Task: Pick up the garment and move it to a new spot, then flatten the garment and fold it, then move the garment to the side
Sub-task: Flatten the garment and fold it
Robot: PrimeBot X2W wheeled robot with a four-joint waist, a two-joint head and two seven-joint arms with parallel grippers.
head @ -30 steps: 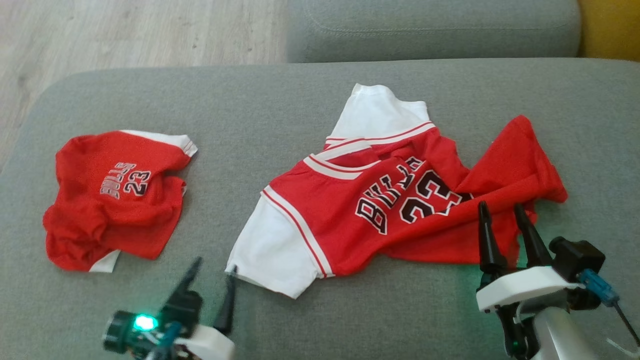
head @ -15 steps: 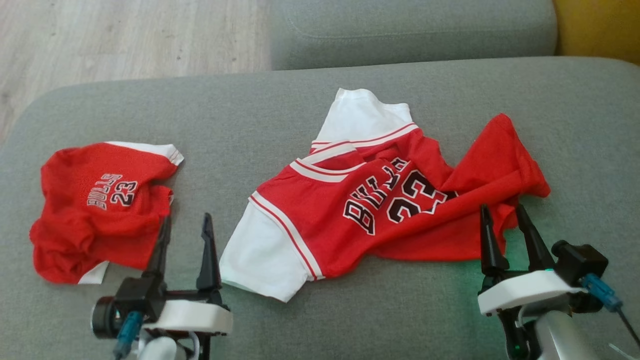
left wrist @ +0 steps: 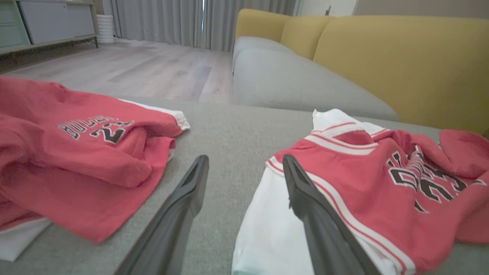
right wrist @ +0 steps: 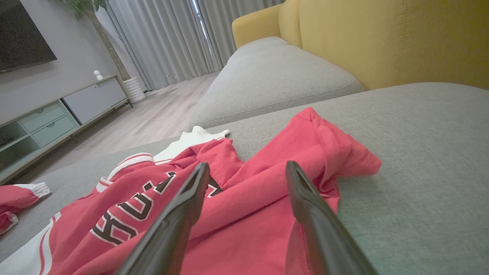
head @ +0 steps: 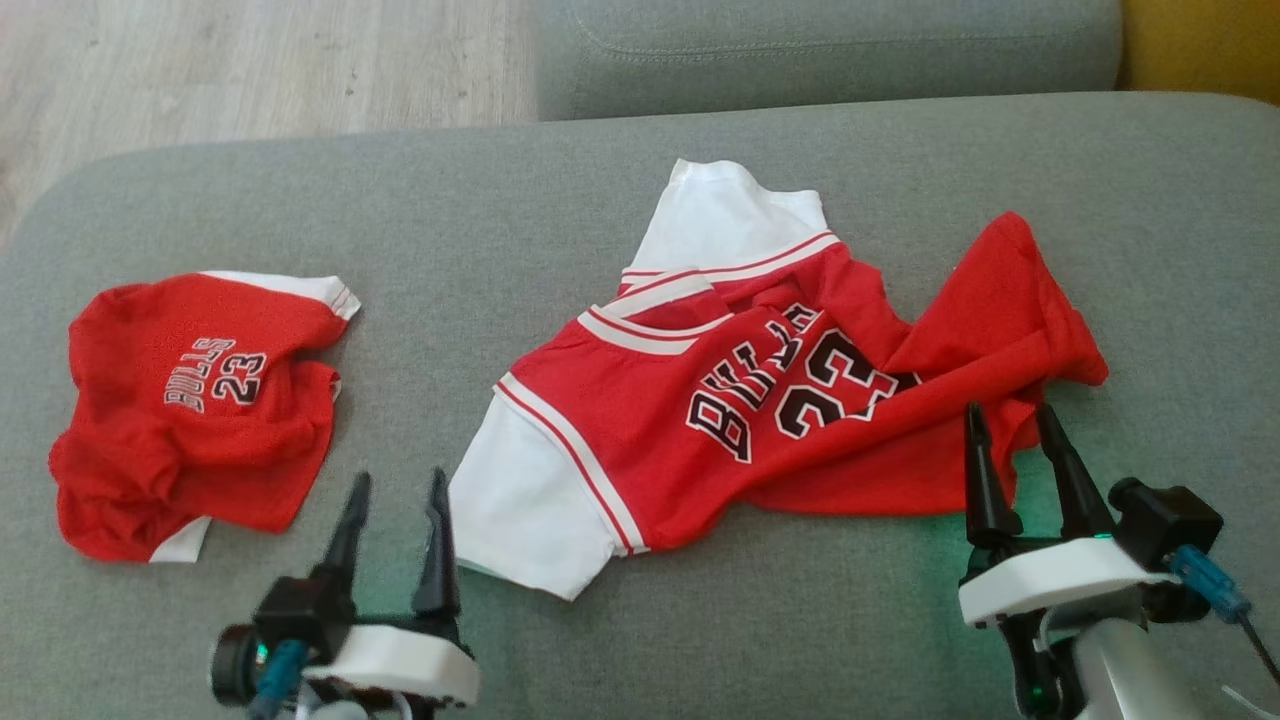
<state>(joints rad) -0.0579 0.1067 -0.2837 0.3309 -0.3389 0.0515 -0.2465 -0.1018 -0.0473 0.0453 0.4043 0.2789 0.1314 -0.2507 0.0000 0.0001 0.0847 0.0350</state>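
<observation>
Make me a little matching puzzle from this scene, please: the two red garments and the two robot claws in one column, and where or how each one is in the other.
Things:
1. large jersey
2. small red garment
3. left gripper
4. right gripper

Places and states:
a. open, beside the white sleeve
b. bunched up at the left of the grey cushion
c. open, at the rumpled all-red end of the large jersey
d. spread out but wrinkled, in the middle

Pairs: 1-d, 2-b, 3-a, 4-c
</observation>
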